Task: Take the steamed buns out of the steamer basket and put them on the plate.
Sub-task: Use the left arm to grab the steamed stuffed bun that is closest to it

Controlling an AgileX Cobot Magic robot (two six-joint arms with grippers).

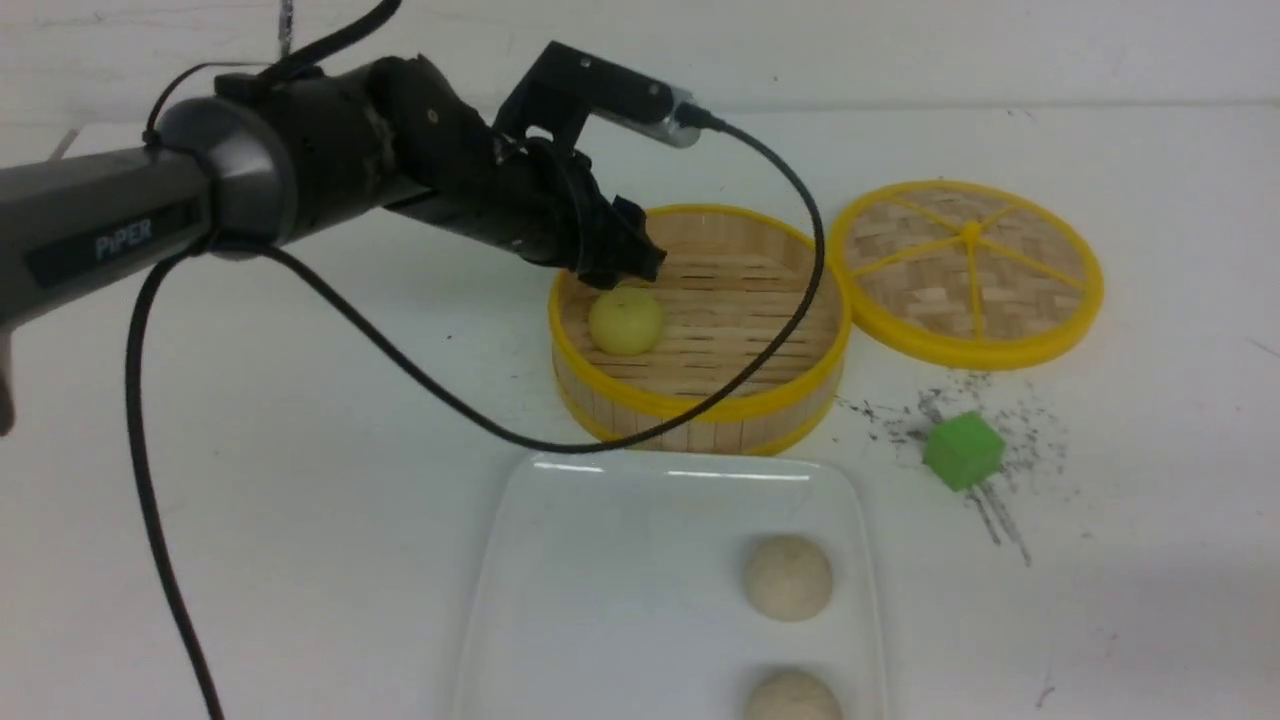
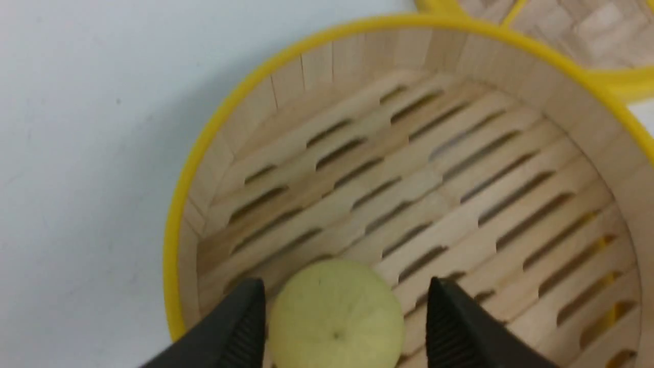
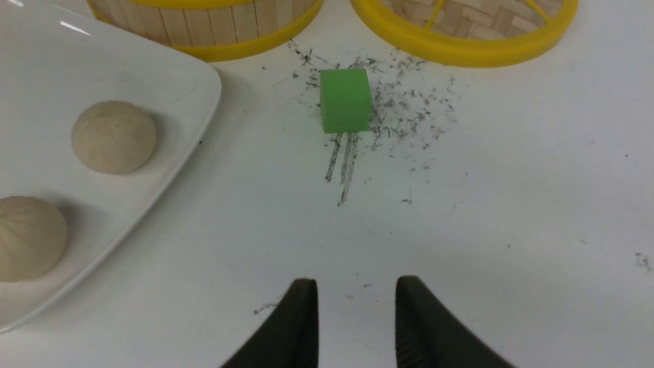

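A pale yellow-green steamed bun (image 1: pixel 625 320) (image 2: pixel 334 312) lies at the left side of the steamer basket's (image 1: pixel 700 405) (image 2: pixel 306 71) slatted floor. My left gripper (image 1: pixel 615 270) (image 2: pixel 346 286) hangs above the basket, open, with its fingers above this bun. Two beige steamed buns (image 1: pixel 787 577) (image 1: pixel 793 697) (image 3: pixel 113 136) (image 3: pixel 28 237) rest on the right part of the white plate (image 1: pixel 600 560) (image 3: pixel 51 51). My right gripper (image 3: pixel 355 281) stands open over bare table, nothing between its fingers; the front view does not show it.
The flat woven lid (image 1: pixel 965 270) (image 3: pixel 460 30) lies to the right of the basket. A green cube (image 1: pixel 962 450) (image 3: pixel 346 99) sits among dark scuff marks, right of the plate. The left arm's black cable (image 1: pixel 780 330) drapes across the basket's front rim.
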